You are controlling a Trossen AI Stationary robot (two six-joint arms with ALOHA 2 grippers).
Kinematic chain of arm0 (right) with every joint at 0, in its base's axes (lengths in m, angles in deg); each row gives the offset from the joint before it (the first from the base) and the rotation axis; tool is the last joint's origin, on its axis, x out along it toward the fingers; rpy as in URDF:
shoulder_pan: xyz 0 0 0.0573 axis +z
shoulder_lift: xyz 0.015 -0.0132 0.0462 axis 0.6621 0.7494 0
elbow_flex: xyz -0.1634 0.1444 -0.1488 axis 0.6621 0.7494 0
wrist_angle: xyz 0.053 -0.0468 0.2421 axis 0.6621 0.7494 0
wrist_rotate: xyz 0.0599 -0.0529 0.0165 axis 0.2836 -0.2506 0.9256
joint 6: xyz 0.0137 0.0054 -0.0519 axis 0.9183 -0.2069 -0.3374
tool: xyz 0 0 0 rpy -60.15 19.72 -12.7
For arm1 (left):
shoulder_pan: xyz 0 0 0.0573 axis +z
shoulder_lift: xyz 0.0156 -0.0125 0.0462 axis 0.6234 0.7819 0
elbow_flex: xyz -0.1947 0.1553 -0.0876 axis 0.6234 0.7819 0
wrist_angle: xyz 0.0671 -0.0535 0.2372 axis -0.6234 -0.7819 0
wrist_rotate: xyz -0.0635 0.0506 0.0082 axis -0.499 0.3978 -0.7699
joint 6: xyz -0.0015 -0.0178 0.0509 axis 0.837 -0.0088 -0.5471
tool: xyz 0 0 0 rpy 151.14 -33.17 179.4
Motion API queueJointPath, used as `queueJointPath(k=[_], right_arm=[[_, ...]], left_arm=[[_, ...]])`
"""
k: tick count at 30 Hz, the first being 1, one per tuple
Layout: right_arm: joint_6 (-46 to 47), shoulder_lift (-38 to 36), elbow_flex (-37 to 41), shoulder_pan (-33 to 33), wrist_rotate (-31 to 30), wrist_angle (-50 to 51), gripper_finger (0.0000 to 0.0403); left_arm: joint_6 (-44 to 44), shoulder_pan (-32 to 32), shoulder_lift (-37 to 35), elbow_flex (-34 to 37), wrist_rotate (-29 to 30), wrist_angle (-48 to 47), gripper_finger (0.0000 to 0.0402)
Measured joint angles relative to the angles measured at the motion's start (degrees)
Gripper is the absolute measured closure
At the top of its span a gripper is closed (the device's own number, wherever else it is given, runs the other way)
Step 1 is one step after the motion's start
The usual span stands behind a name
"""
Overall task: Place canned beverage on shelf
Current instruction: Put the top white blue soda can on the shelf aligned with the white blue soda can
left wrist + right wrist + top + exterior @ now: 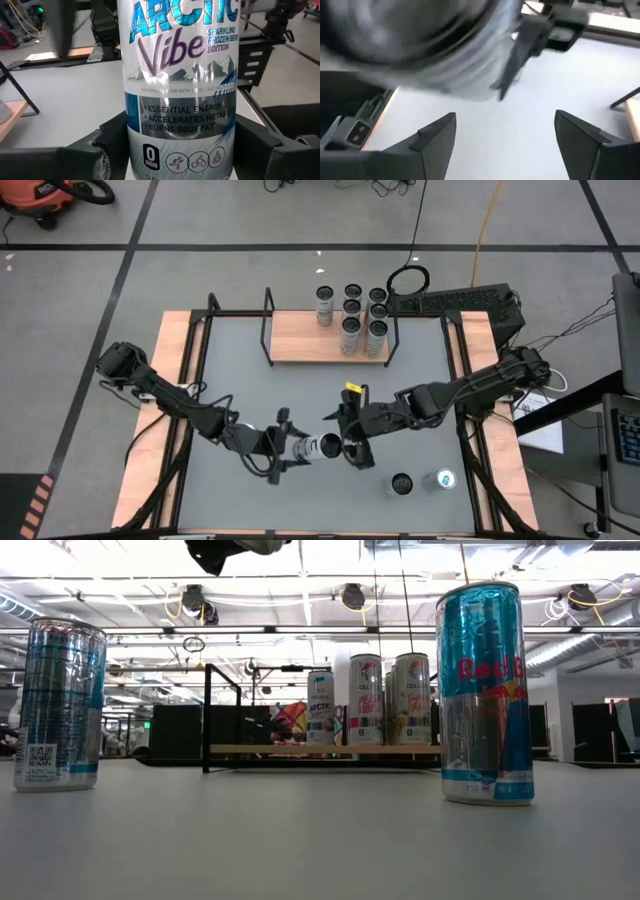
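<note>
A white and blue can (177, 90) is held in the air over the table's near middle, with my left gripper (180, 137) shut on it. In the high view the can (322, 446) sticks out from that gripper (290, 448) toward my right gripper (352, 448). The right gripper (505, 125) is open, its fingers just off the can's free end (420, 45), with nothing between them. The shelf (300, 340) stands at the table's far edge, and several cans (352, 315) stand upright on its right half. My left gripper pinches the can between its two fingers, one on each side of the wall near the base end (136, 147). The fingers (100, 150) come from the table's left. The can is lifted clear of the table and reaches toward the table's right.
Two more cans (401, 483) (443, 479) stand upright on the table near its front right; the low view shows them at the left (60, 705) and the right (487, 690). The shelf's black rod frame (267, 325) rises at its left end. A keyboard (450, 302) lies behind the shelf.
</note>
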Motion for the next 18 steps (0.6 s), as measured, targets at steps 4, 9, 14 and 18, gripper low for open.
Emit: queueJointPath(k=[4,9,14,18], right_arm=[[1.0,0.0,2.2,1.3,0.1,-0.2,0.0133],[1.0,-0.5,7.0,1.8,0.0,-2.5,0.0133],[0.5,-4.3,14.1,1.8,-4.9,-9.3,0.0133],[0.1,-8.4,21.4,1.7,-12.2,-17.6,0.0133]], left_arm=[[0.1,-0.2,0.0,0.0,2.6,0.1,0.0144],[0.2,-1.0,0.0,0.0,5.0,0.5,0.0144],[0.1,-1.8,0.0,-0.1,6.8,2.8,0.0144],[0.1,-1.8,0.0,-0.7,10.0,3.2,0.0144]])
